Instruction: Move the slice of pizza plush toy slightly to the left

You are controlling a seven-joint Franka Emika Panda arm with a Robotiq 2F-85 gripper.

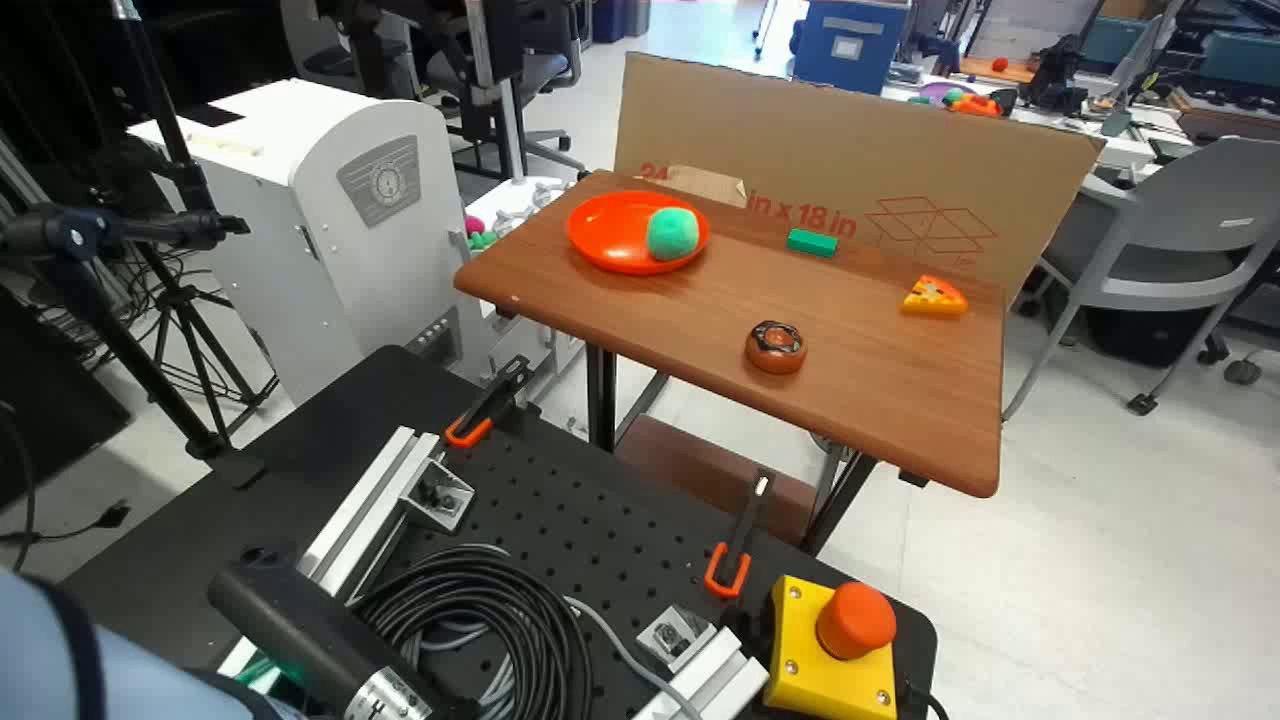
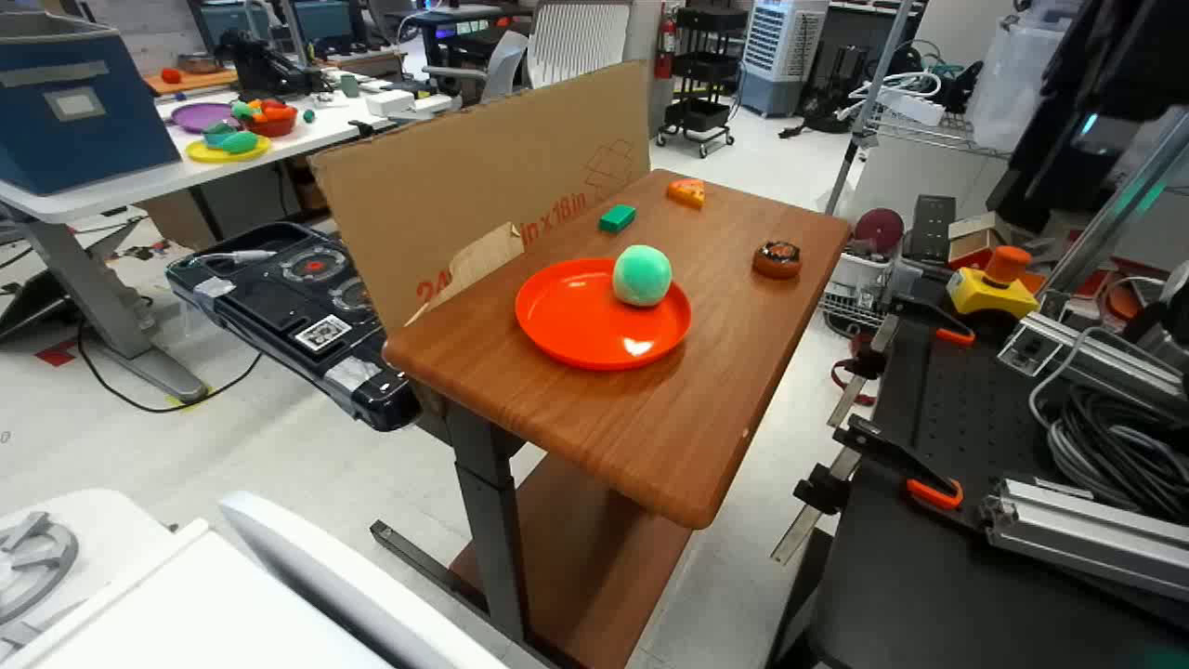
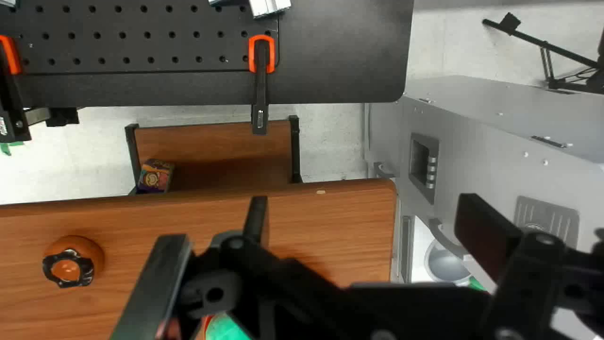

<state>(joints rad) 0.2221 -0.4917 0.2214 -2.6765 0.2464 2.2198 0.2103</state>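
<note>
A slice of pizza plush toy [image 1: 934, 297], orange-yellow with dark spots, rests on a brown table [image 1: 645, 312] in both exterior views, near one short end and close to the cardboard panel [image 1: 760, 110] standing along a long edge. By the same panel lies a green block [image 2: 617, 218]; toward the opposite long edge sits a small brown round object [image 3: 73, 262], its top trimmed in black. Toward the table's other end, well apart from the toy, an orange plate [image 2: 571, 325] carries a green ball [image 2: 642, 275] near its rim. In my wrist view, my gripper [image 3: 356, 219] is spread wide, the end of the tabletop and part of a pale grey machine [image 3: 490, 123] showing between its dark fingers [image 3: 488, 233]; the ball and a sliver of the plate peek out from behind it. Below the tabletop, a small printed box [image 3: 155, 175] sits on a lower shelf [image 3: 226, 146]. Across a strip of floor [image 3: 325, 141] is a black perforated bench [image 3: 141, 92], an orange-and-black clamp [image 3: 261, 89] at its edge. In an exterior view, the bench holds coiled black cable [image 1: 545, 610] and a yellow box [image 1: 835, 685] topped by an orange button [image 1: 857, 620].
</note>
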